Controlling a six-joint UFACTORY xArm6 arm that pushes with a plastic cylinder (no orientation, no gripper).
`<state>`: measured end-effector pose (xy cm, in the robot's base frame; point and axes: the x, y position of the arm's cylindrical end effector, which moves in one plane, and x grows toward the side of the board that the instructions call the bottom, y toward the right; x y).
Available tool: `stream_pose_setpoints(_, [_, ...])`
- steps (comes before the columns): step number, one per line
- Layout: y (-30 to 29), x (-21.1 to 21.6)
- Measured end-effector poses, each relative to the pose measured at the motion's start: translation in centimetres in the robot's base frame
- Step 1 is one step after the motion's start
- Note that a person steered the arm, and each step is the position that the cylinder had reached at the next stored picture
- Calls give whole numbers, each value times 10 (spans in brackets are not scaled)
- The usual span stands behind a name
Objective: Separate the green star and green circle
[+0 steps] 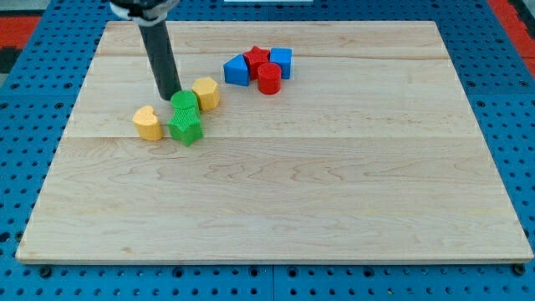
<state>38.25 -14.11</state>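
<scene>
The green circle (185,104) and the green star (185,128) touch each other at the board's upper left, the circle just above the star. My tip (168,94) rests on the board right at the circle's upper left edge, touching or nearly touching it. A yellow heart (148,123) lies just left of the star. A yellow hexagon (206,93) sits against the circle's upper right side.
A cluster sits toward the view's top centre: a blue triangle (236,71), a red star (257,58), a blue cube (281,62) and a red cylinder (268,79). The wooden board (334,184) lies on a blue pegboard surface.
</scene>
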Motion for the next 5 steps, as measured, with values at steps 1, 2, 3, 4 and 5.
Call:
stream_pose_setpoints(1, [11, 39])
stream_pose_setpoints(2, [11, 81])
stream_pose_setpoints(3, [32, 111])
stream_pose_setpoints(4, [118, 141])
stream_pose_setpoints(5, [165, 128])
